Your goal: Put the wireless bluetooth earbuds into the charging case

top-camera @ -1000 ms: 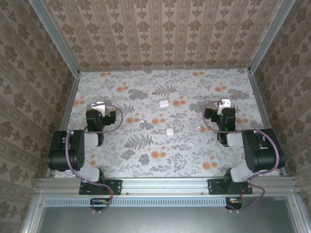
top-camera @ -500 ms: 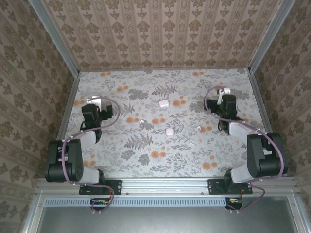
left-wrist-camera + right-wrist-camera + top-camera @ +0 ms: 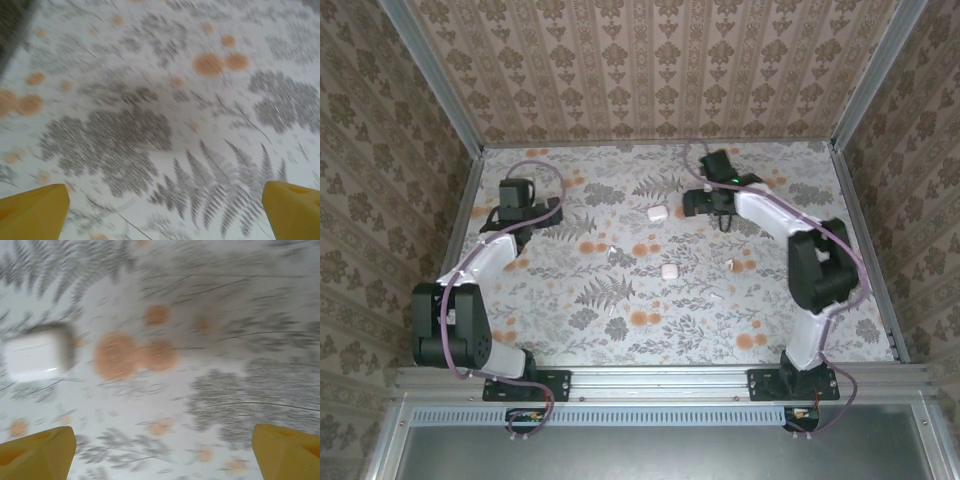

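Nearest the bases: the near earbud (image 3: 716,296) and the far earbud (image 3: 729,265) lie loose on the floral table (image 3: 800,330). Both are well to the base side of the right gripper (image 3: 160,440), and neither is in a case. The near case (image 3: 669,271) sits on that same side of the gripper, a little to its left. It is too small for us to tell whether its lid is up.

Further out: the far case (image 3: 37,357) lies just ahead and to the left of the right gripper. That gripper's yellow fingers (image 3: 37,452) stand spread with nothing between them. The left gripper (image 3: 164,200) is likewise released and empty over bare cloth, well apart from every case and earbud.

Risks, as we judge them:
- The right gripper is beside a case, not an earbud. Closing there could nudge the case and slide it away.
- The earbuds are tiny and white on a pale, busy print. An off-centre pinch could flick one off.
- Both wrist views are blurred, so a descent aimed from them may land off target.
- If a case is shut, it must be opened first. We cannot confirm either way.
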`<control>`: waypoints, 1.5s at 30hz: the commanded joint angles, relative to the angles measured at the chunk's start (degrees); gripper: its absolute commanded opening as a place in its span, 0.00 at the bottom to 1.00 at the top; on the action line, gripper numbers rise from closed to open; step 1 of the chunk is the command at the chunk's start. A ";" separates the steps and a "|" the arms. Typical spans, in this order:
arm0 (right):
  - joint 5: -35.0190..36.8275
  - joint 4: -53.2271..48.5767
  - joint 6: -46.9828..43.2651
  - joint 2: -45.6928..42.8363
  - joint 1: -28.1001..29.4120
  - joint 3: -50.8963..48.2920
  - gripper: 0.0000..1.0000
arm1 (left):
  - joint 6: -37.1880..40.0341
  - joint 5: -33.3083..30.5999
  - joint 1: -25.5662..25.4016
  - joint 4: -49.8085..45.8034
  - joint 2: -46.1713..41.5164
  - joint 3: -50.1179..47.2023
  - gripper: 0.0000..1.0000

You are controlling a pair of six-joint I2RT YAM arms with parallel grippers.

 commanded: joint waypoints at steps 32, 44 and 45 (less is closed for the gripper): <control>0.22 -33.95 2.20 38.16 9.34 51.93 0.97 | -14.07 20.70 -10.33 -1.45 9.23 0.10 1.00; -3.37 -33.16 4.21 40.77 7.17 53.05 0.91 | -13.98 23.45 -10.66 0.04 10.82 1.20 1.00; -3.69 -33.07 4.37 41.04 6.97 53.79 0.90 | -13.83 23.75 -10.83 0.13 10.88 1.40 1.00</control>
